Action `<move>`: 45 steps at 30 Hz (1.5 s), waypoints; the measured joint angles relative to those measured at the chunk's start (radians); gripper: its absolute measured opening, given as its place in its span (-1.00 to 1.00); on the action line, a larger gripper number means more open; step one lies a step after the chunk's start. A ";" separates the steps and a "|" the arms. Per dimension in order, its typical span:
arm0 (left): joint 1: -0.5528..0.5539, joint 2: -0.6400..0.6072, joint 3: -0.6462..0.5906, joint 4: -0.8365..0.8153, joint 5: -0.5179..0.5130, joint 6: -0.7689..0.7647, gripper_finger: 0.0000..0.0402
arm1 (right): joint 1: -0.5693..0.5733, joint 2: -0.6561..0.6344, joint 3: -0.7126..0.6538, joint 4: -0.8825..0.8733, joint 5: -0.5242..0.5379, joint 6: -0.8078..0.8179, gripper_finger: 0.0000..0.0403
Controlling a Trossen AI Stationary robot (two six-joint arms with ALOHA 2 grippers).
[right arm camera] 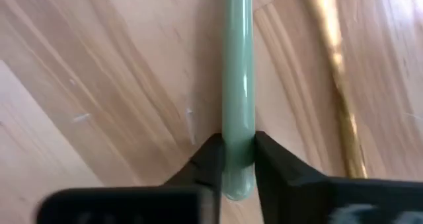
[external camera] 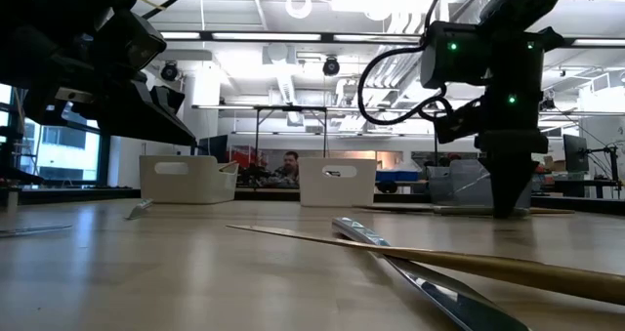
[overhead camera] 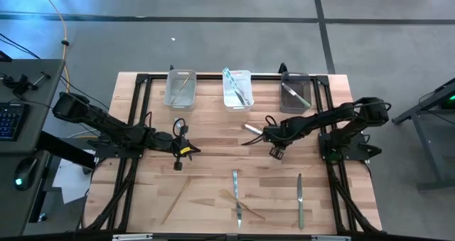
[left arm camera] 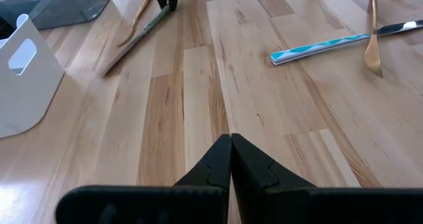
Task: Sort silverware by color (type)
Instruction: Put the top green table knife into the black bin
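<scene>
My right gripper (right arm camera: pixel 238 159) stands near the table's middle (overhead camera: pixel 250 136), shut on a pale green-handled piece (right arm camera: pixel 239 72) that lies on the wood. A gold piece (right arm camera: pixel 334 72) lies just beside it. My left gripper (left arm camera: pixel 231 159) hovers left of centre (overhead camera: pixel 190 150), shut and touching nothing. Ahead of it lie a teal-handled piece (left arm camera: pixel 324 47) and a gold spoon (left arm camera: pixel 373 36), which crosses the teal piece's blade end. Near the table's near edge are a gold piece (overhead camera: pixel 175 198), a teal knife (overhead camera: pixel 236 191) crossed by another gold piece (overhead camera: pixel 245 205), and a green knife (overhead camera: pixel 300 198). My right gripper pinches the green piece's handle near its free end (right arm camera: pixel 238 145) between the two fingers (right arm camera: pixel 210 159). The fingers come from above, pointing down, and lie across the handle. The rest of the handle runs away from the fingers, on or just above the wood.
Three small bins stand in a row at the far edge: left (overhead camera: pixel 180 89), middle (overhead camera: pixel 237 89), right (overhead camera: pixel 296 93), each holding cutlery. Black frame rails (overhead camera: pixel 135 127) run down both sides of the table. Bare wood lies between the grippers and the near pieces.
</scene>
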 joint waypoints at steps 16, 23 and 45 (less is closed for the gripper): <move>0.000 0.000 0.000 -0.004 0.000 0.000 -1.00 | 0.017 -0.169 0.072 -0.012 0.011 0.005 -0.98; 0.000 0.000 0.000 -0.003 0.000 0.000 -1.00 | -0.012 -0.334 0.072 -0.176 0.130 0.128 -0.99; -0.001 0.000 0.000 0.005 0.000 0.002 -1.00 | -0.579 -0.369 0.167 -0.525 0.142 -0.146 -1.00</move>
